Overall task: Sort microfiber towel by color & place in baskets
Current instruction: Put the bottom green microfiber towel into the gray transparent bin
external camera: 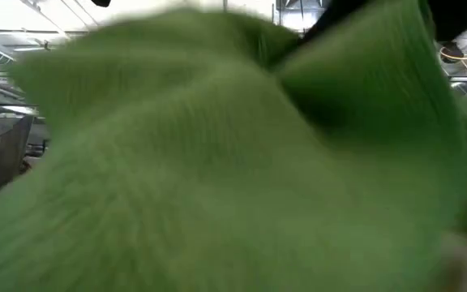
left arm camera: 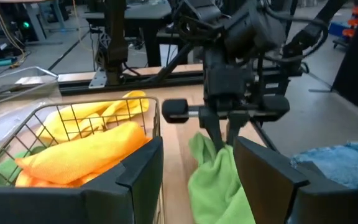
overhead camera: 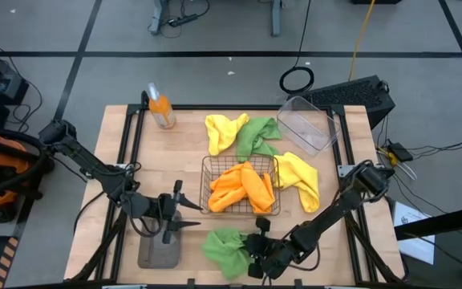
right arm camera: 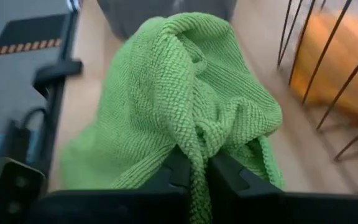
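My right gripper point(overhead camera: 255, 247) is near the table's near edge, shut on a green towel point(overhead camera: 224, 249) that fills the low view point(external camera: 217, 162). My left gripper point(overhead camera: 175, 213) is open and holds nothing, between the grey tray point(overhead camera: 157, 255) and the wire basket point(overhead camera: 207, 172). The basket holds orange towels point(overhead camera: 243, 186). Two yellow towels point(overhead camera: 223, 132) point(overhead camera: 299, 178) and another green towel point(overhead camera: 259, 136) lie on the table around the basket. The clear tub point(overhead camera: 311, 124) stands at the far right. My right gripper pinches a bunched fold of the green towel point(right arm camera: 197, 152) between its two fingers point(right arm camera: 178, 171), several layers gathered together. In the left wrist view the fingers point(left arm camera: 216, 134) point down from above and the towel point(left arm camera: 213, 180) hangs slack below them. Its lower end is hidden.
An orange bottle point(overhead camera: 160, 108) stands at the far left of the table. The basket's wire wall point(left arm camera: 157, 124) is close beside my left gripper point(left arm camera: 197, 177). Bare wood shows at the table's left side point(overhead camera: 127, 152). Cables and a black case lie on the floor beyond.
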### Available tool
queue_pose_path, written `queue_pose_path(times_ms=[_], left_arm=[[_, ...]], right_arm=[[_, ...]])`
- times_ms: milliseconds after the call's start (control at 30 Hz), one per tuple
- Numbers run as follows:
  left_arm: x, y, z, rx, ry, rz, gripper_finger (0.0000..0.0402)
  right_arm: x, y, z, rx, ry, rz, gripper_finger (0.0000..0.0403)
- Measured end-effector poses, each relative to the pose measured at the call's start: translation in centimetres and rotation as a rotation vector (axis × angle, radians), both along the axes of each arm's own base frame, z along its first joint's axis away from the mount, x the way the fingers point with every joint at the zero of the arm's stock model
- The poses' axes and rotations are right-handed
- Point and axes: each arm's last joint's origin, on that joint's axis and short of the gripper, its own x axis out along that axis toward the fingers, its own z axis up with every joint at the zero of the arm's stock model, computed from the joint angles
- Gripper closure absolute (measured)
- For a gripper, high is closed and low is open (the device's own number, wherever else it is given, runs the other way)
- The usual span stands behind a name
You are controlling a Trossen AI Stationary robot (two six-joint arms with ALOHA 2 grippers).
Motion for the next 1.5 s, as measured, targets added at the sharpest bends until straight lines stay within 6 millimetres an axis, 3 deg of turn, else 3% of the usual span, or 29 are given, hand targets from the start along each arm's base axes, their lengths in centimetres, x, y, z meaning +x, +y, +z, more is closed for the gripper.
queue_pose_path(times_ms=[233, 400, 633, 833, 1100, 1367, 1500], left_arm=[[0.1, -0.1, 0.6, -0.043, -0.056, -0.007, 0.02], [0.1, -0.3, 1.1, -0.066, -0.094, -0.057, 0.02], [0.3, -1.5, 1.6, 0.017, -0.229, -0.123, 0.02], [1.2, -2.9, 1.9, 0.093, -0.443, -0.194, 0.02], [2.9, -4.0, 0.4, 0.319, -0.66, -0.066, 0.0191], [4.6, -5.0, 0.3, 0.496, -0.586, 0.065, 0.0078], [5.9, -5.0, 0.1, 0.537, -0.533, 0.12, 0.0044]], right_arm=[[-0.9, -1.0, 5.4, -0.083, -0.131, -0.004, 0.0393], [-2.1, -2.5, 9.8, -0.173, -0.26, -0.129, 0.0392], [-3.4, -4.1, 13.6, -0.317, -0.346, -0.241, 0.0392], [-3.0, -4.8, 14.6, -0.339, -0.384, -0.261, 0.0392], [-2.4, -5.1, 15.1, -0.314, -0.426, -0.277, 0.0389], [-2.4, -5.0, 15.2, -0.289, -0.433, -0.241, 0.0387], [-2.2, -5.0, 15.3, -0.256, -0.447, -0.213, 0.0387]])
